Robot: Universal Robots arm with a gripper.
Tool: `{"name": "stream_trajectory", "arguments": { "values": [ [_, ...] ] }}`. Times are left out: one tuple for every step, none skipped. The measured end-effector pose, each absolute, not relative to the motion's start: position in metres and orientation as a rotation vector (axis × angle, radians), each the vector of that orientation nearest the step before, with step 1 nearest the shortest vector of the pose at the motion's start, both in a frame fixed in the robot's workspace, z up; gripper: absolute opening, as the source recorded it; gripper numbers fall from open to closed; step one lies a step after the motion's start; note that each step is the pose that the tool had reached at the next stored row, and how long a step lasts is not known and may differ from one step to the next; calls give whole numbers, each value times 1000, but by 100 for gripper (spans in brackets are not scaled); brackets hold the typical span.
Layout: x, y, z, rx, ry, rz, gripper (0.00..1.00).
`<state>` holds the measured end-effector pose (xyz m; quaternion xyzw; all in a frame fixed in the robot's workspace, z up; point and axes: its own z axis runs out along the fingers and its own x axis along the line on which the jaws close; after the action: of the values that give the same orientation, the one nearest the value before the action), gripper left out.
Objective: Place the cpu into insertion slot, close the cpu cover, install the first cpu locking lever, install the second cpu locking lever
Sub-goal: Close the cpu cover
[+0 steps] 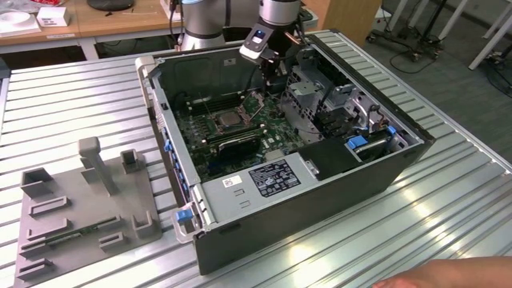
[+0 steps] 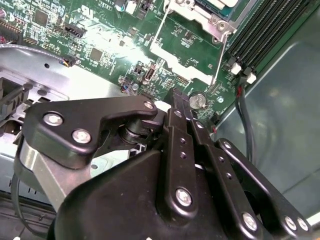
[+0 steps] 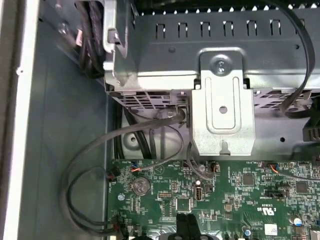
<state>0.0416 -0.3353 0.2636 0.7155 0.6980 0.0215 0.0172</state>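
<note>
one gripper [image 2: 174,97], one cpu [image 1: 232,120], two levers [image 2: 159,29]

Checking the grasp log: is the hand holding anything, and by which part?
Nothing is held; the hand is shut and empty above the motherboard.

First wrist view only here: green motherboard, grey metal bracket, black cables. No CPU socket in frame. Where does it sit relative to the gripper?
Observer: In the exterior view, the square black-framed CPU socket lies to the exterior view's left of the gripper, apart from it.
Operator: Cover down?
Observer: In the second wrist view, the silvery metal cover frame looks swung up away from the socket.
Operator: Levers?
Observer: In the same view, two thin wire levers jut out past the socket's frame. They look unlatched.
</note>
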Motion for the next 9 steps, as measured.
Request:
{"name": "stream_trajectory", "arguments": {
  "values": [
    [42,-335,262,2224,2169,67,11],
    [42,-335,260,2224,2169,67,11],
    [43,-335,259,2224,2169,67,11],
    [43,-335,257,2224,2168,67,11],
    [43,-335,256,2225,2168,67,11],
    [43,-335,254,2225,2168,67,11],
    [43,-335,252,2225,2168,67,11],
    [43,-335,250,2225,2168,67,11],
    [43,-335,249,2225,2168,67,11]
  ]
}}
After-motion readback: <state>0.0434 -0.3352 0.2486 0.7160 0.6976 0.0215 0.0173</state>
